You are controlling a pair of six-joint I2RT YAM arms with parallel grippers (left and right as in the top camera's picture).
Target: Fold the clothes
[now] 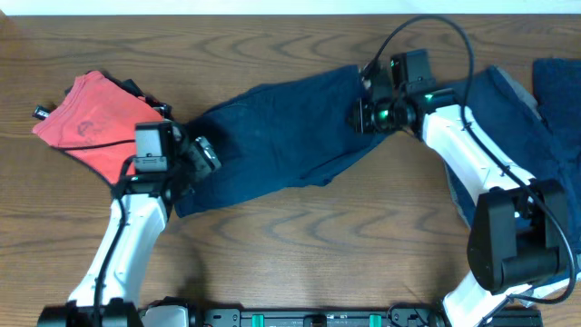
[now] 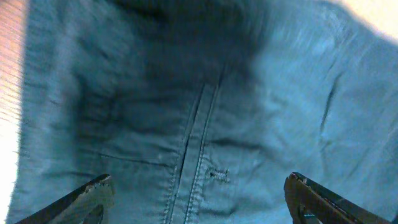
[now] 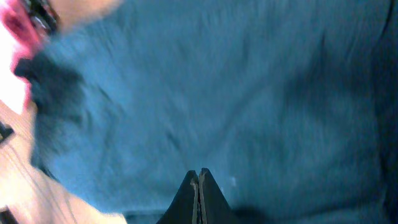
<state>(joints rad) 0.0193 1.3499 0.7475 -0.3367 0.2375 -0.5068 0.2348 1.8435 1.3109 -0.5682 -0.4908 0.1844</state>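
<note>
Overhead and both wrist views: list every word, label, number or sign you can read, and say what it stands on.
No text can be read in any view.
On the red garment: a faint dark mark, too blurred to read.
On the navy garment: only seams and stitching show in the left wrist view, no label or lettering.

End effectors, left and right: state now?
Left end effector: open over the navy garment, holding nothing.
Right end effector: closed; whether it pinches the garment cannot be told.
</note>
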